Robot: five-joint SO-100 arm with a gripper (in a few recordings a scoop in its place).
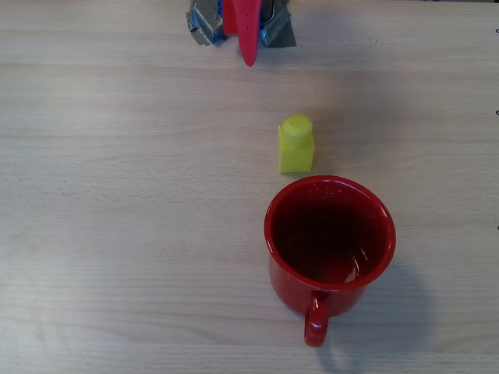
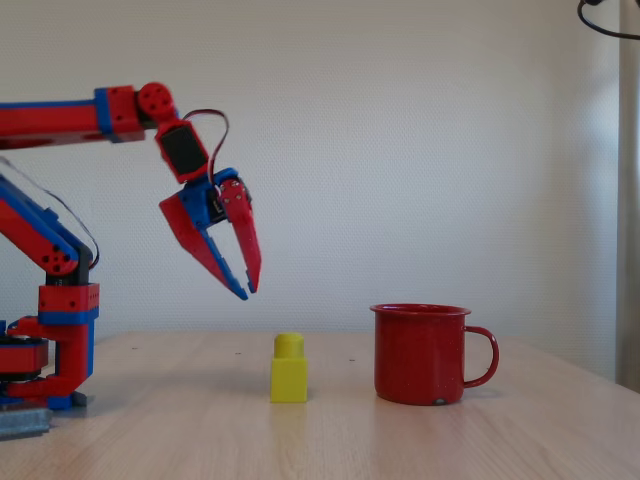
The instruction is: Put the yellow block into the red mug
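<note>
Fixed view: my red-and-blue gripper (image 2: 248, 290) hangs above table, jaws nearly closed, empty. Small yellow plastic brick (image 2: 288, 370) upright just beside glossy red enamel mug (image 2: 420, 353). Brick likely light, rigid, slick; pinch flat sides below stud.

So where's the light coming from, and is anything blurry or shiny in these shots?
Overhead view: the red mug throws a soft shadow toward the lower right, and a bright glint sits inside its wall. Fixed view: sharp and evenly lit; the yellow block and pincer look crisp, with faint reflections on the table.
</note>
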